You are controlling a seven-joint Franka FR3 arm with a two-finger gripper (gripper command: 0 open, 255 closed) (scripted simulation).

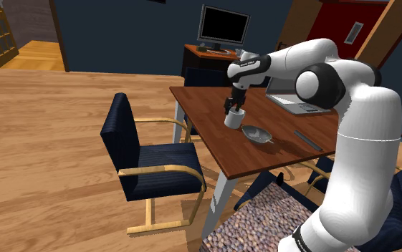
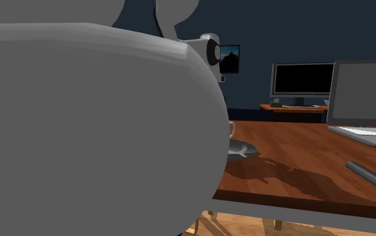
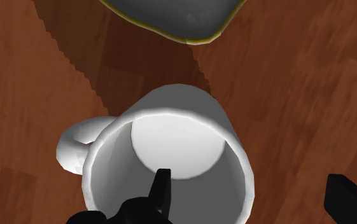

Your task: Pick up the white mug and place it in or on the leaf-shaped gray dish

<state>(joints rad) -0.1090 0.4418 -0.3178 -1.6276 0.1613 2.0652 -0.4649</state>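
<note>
In the shoulder view, a white mug upright on a brown table, mouth up. Directly at 12 o'clock from it, the black gripper, pointing down at the end of the white arm. At about 4 o'clock from the mug, near but apart, a gray leaf-shaped dish with a pointed tip. At about 2 o'clock from the mug, an open laptop. At 8 o'clock, beside the table, a dark blue chair with a wooden frame. Far off at 12 o'clock, a black monitor on a small desk.

In the wrist view, looking straight down into the mug. Fingers spread wide: one inside the mug above its bottom, the other outside, with the mug's wall between them. Not seen pressing on that wall from either side, so pinching nothing. Handle on the side away from the outer finger. Dish just beyond the mug, not touching it, with a yellowish rim.

In the second exterior view, a big gray part of the arm in front. At its 3 o'clock edge, a thin piece of the mug, and lower, at about 4 o'clock, the dish on the table.
</note>
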